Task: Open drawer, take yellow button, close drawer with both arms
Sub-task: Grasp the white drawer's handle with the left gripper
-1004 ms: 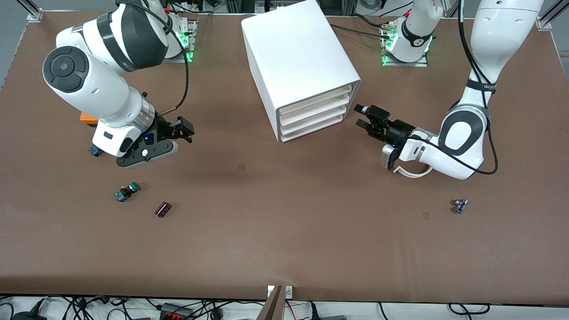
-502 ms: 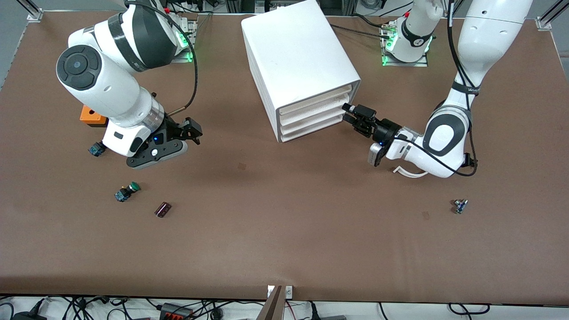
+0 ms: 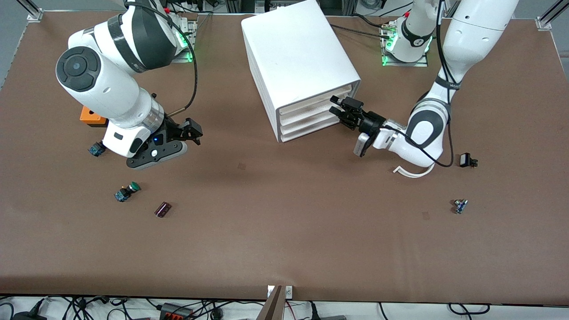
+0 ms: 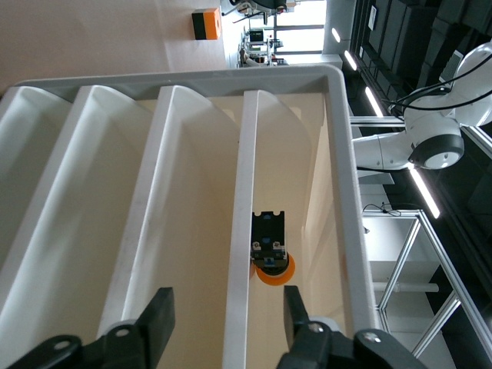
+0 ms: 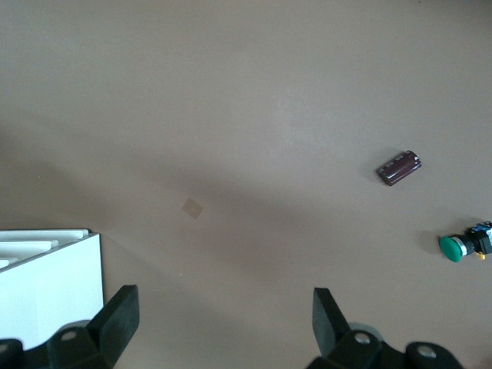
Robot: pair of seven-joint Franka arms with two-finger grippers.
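The white cabinet (image 3: 293, 49) stands at the middle of the table, its four drawers pushed in. My left gripper (image 3: 338, 109) is at the cabinet's front, at the end toward the left arm. In the left wrist view my left gripper (image 4: 228, 315) is open, with the front lip of the top drawer (image 4: 246, 192) between its fingers and a gap on each side. Over that lip I see the button (image 4: 270, 254) lying inside, orange cap toward the gripper. My right gripper (image 3: 190, 132) waits open over bare table toward the right arm's end, and in the right wrist view my right gripper (image 5: 223, 319) holds nothing.
An orange block (image 3: 91, 116), a small blue part (image 3: 95, 149), a green-capped button (image 3: 127, 191) and a dark cylinder (image 3: 162, 209) lie toward the right arm's end. A black part (image 3: 466, 160) and a small blue part (image 3: 460, 206) lie toward the left arm's end.
My left gripper has moved in to the cabinet's front and its fingers have drawn closer together around the drawer's lip. The right arm shifted slightly, then held still.
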